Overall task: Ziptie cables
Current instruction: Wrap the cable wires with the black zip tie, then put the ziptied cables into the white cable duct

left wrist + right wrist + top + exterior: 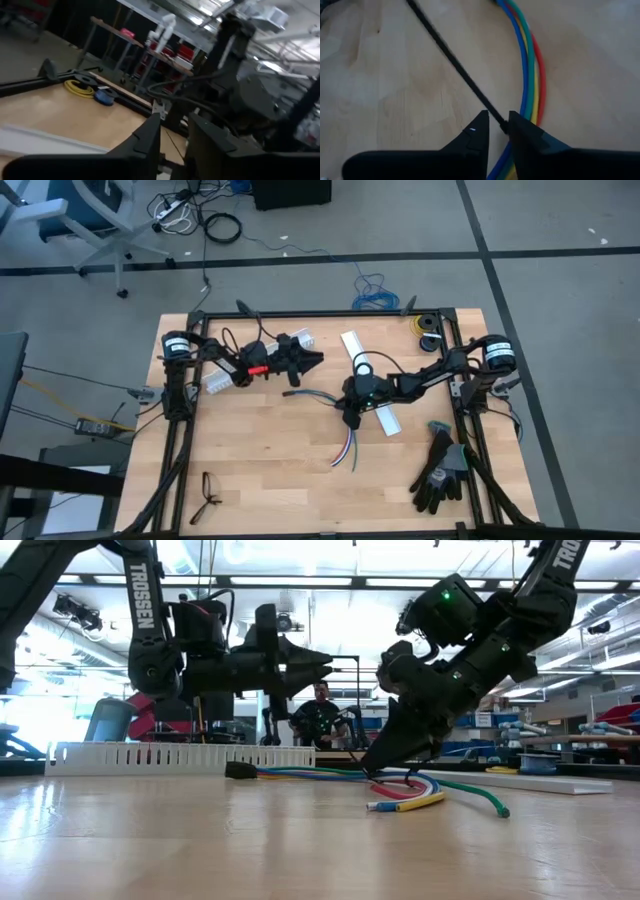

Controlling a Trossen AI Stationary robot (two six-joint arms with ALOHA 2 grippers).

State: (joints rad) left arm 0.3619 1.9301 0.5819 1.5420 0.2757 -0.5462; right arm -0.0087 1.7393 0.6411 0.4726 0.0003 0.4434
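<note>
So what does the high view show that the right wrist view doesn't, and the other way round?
Only the high view shows the whole table, the left gripper raised over the white slotted channel, the black gloves and the eyeglasses. Only the right wrist view shows, up close, a thin black strip running between the slightly parted fingers, beside the wires. Both show the cables lying on the wood under the right gripper.

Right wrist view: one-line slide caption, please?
Right gripper slightly open around a black zip tie beside the coloured cables on the wooden table.
</note>
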